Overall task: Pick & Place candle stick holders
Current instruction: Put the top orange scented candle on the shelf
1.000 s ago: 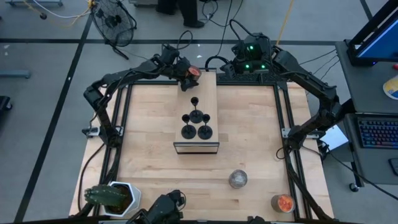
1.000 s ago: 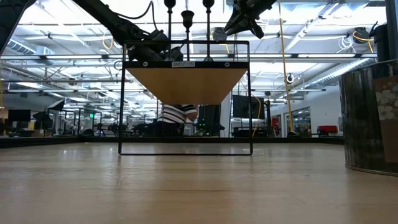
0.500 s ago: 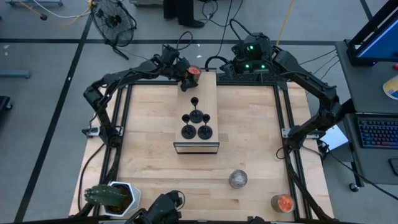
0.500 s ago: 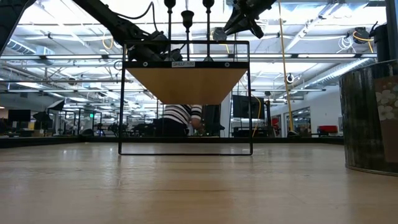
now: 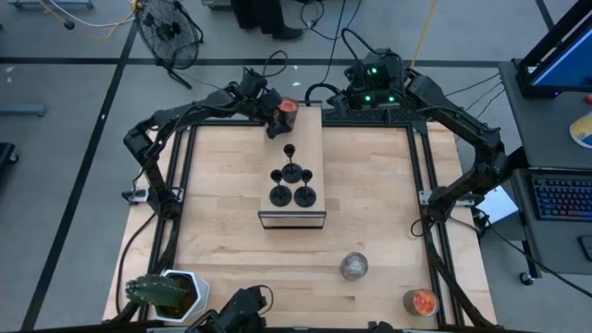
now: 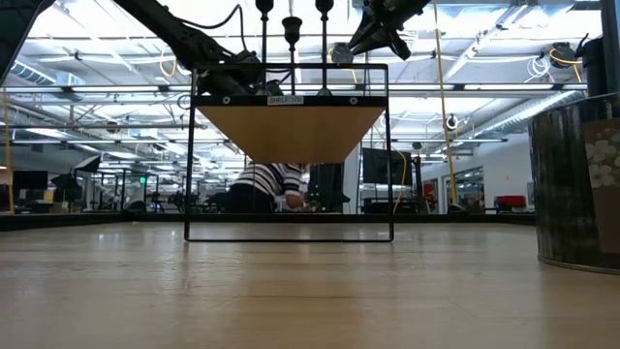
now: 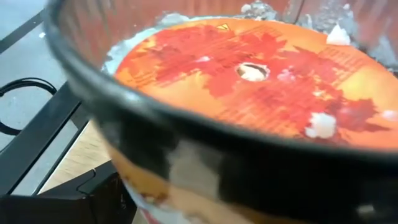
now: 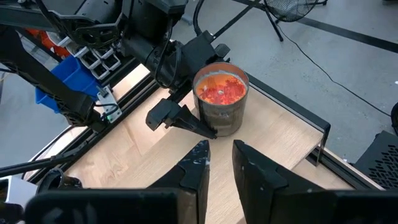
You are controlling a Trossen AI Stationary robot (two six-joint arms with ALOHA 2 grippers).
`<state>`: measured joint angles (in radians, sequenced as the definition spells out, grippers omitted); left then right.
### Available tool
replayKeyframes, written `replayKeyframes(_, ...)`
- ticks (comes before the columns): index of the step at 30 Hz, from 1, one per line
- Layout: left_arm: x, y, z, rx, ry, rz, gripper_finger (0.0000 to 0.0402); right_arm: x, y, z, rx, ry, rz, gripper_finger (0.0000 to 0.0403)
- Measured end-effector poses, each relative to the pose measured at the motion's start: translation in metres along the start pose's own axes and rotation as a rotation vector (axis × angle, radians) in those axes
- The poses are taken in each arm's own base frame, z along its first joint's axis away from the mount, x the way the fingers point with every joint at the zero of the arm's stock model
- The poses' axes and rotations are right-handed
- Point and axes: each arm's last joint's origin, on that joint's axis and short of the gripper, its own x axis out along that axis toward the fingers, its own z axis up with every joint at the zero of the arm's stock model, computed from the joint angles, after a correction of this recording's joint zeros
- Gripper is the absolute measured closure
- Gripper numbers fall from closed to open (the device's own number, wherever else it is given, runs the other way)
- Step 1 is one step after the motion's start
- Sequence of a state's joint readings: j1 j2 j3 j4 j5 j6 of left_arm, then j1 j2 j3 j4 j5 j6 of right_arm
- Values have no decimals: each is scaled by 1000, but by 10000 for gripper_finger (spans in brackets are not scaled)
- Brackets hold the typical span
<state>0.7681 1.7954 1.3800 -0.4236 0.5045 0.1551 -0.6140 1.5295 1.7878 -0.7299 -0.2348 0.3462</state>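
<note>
Meanwhile, three candle stick holders (image 5: 291,183) are seen clustered on the raised shelf (image 5: 292,218). At its far end, a glass jar (image 8: 221,102) is flanked by the left gripper (image 8: 186,109), fingers parted. Nearby, the right gripper (image 8: 219,168) is held narrowly open, empty.

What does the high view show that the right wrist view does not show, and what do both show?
Only the high view shows the three candle stick holders on the raised shelf, the round silvery jar, a second orange jar near the table's corner, and the cactus pot.

Only the right wrist view shows clearly that the right gripper has its fingers slightly apart, holding nothing.

Both show the left gripper beside the orange-filled glass jar at the shelf's far end.
</note>
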Motion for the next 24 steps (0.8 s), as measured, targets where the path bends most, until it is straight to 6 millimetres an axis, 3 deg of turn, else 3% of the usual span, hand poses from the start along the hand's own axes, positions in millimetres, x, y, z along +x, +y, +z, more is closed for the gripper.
replayKeyframes(11,-32,-3,3,24,2,72,6,0,0,1,-3,-9,4,342)
replayKeyframes(24,-30,-5,1,27,33,87,4,0,1,2,-6,-20,10,342)
